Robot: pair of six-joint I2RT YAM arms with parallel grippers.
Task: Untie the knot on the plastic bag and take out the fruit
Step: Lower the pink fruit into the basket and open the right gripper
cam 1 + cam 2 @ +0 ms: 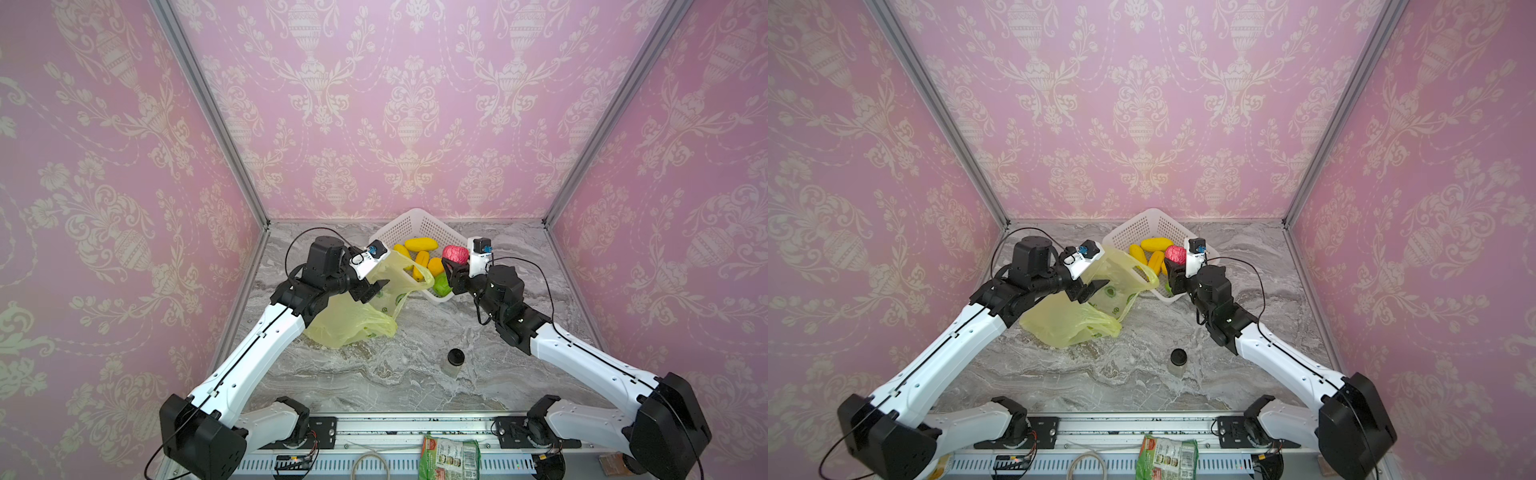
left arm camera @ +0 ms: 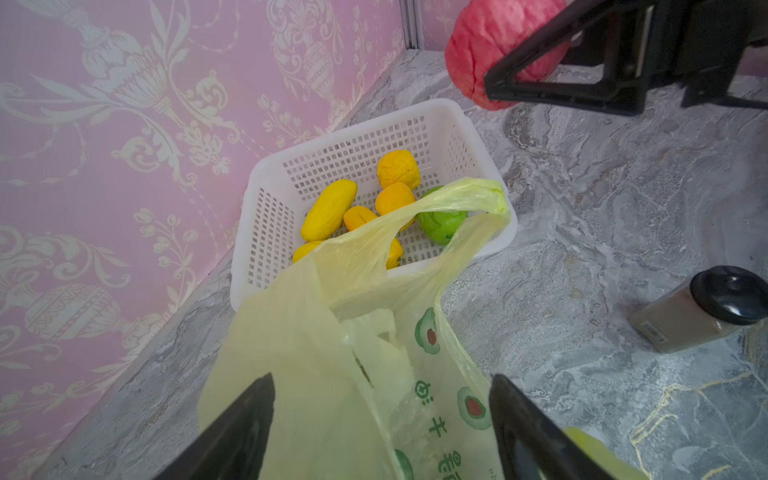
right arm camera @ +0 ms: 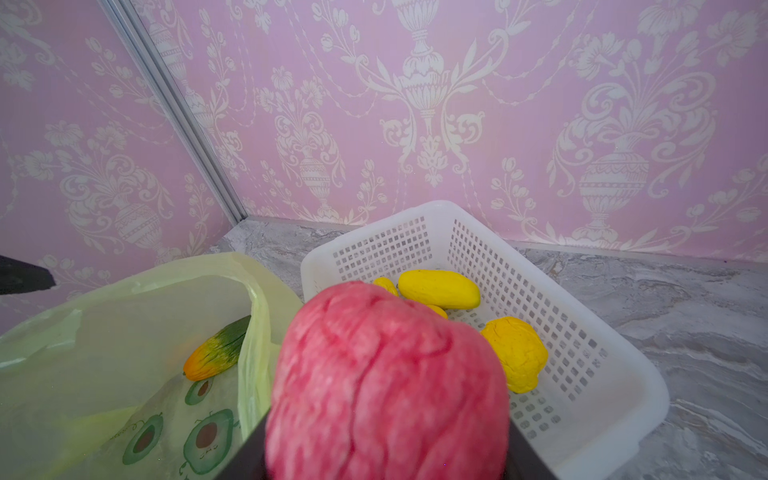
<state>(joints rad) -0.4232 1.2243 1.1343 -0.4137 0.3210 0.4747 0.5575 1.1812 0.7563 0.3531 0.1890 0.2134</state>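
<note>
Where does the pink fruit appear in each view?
Both top views: pink fruit right of centre, at the white basket's right edge.
Left wrist: upper right corner.
Right wrist: bottom centre, filling the foreground.
Shared landmark: the white basket beside it.

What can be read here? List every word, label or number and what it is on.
plastic bag: green printed characters beside avocado drawings, creased and cut off, not readable.
green snack packet: print and a barcode, too small to read.
jar: barcode label, digits too small.
Nothing can be quoted with confidence.
</note>
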